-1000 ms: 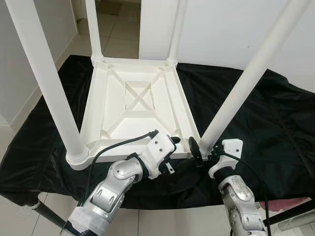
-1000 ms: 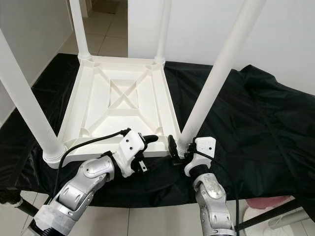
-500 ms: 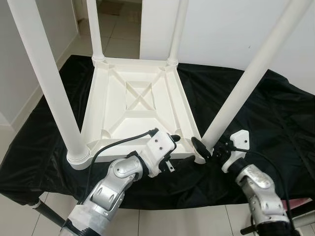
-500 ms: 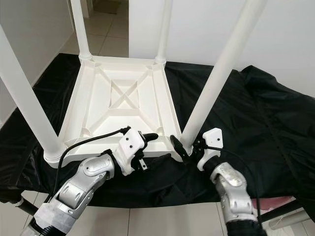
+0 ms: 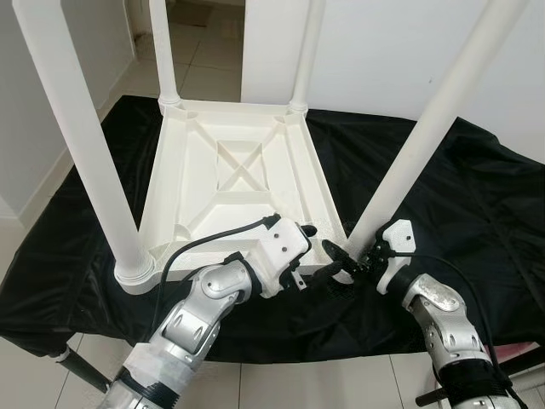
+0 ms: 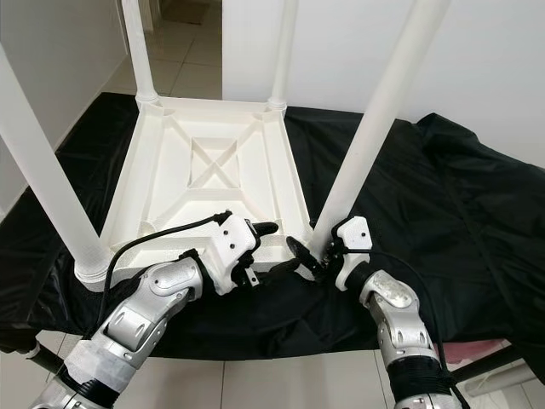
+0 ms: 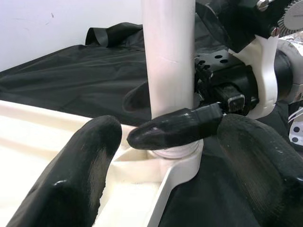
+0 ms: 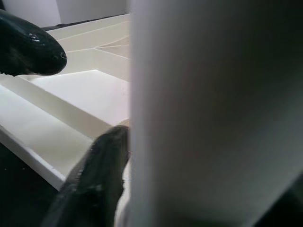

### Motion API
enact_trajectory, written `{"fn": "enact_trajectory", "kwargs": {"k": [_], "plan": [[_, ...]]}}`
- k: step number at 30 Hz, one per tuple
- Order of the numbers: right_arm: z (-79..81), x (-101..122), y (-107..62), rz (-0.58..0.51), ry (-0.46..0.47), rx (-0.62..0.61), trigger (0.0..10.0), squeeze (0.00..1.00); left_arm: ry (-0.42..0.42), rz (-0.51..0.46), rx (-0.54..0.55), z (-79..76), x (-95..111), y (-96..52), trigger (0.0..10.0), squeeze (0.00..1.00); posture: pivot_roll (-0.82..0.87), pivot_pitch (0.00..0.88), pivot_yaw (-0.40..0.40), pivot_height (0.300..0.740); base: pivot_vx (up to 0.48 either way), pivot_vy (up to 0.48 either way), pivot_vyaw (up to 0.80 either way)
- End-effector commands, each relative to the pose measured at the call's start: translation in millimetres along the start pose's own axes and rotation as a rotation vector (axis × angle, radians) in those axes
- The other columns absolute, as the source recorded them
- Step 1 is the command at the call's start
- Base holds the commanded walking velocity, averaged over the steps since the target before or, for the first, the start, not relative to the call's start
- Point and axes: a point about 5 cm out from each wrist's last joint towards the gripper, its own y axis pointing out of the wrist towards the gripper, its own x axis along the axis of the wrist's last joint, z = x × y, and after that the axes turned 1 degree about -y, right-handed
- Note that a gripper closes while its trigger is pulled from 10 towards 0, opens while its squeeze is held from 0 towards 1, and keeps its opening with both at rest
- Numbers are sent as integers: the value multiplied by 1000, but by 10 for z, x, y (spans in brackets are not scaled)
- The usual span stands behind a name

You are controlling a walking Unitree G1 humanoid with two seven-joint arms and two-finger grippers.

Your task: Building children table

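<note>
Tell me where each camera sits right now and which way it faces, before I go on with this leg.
Left eye view: head camera, looking forward and down on the upturned white table on the black cloth; both arms show.
Right eye view: the other eye of the same camera, same scene.
Left wrist view: looks along the left end effector at the near right leg; the right end effector shows at its base.
Right wrist view: pressed close against that leg.
Shared: both wrist views show that leg.

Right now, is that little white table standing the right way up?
No, the table lies upside down on the black cloth, legs pointing up.
</note>
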Motion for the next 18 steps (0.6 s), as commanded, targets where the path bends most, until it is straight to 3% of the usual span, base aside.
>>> {"fn": "enact_trajectory", "kwargs": {"k": [1, 8, 9, 18], "plan": [[5, -32, 0, 16, -7, 20, 0, 0, 11, 1, -45, -27, 9, 35, 10000, 0, -18, 0, -82, 740, 0, 0, 0], [-16, -65, -28, 17, 7, -12, 0, 0, 8, 3, -49, -26, 5, 36, 10000, 0, -25, 0, -74, 740, 0, 0, 0], [-24, -66, -37, 15, 12, -42, 10000, 0, 6, 4, -55, -32, 1, 37, 10000, 0, -32, 0, -69, 740, 0, 0, 0], [-8, -97, -69, 64, 7, -237, 10000, 0, 4, 10, -71, -55, -24, 44, 10000, 0, -47, 0, -64, 740, 0, 0, 0]]}}
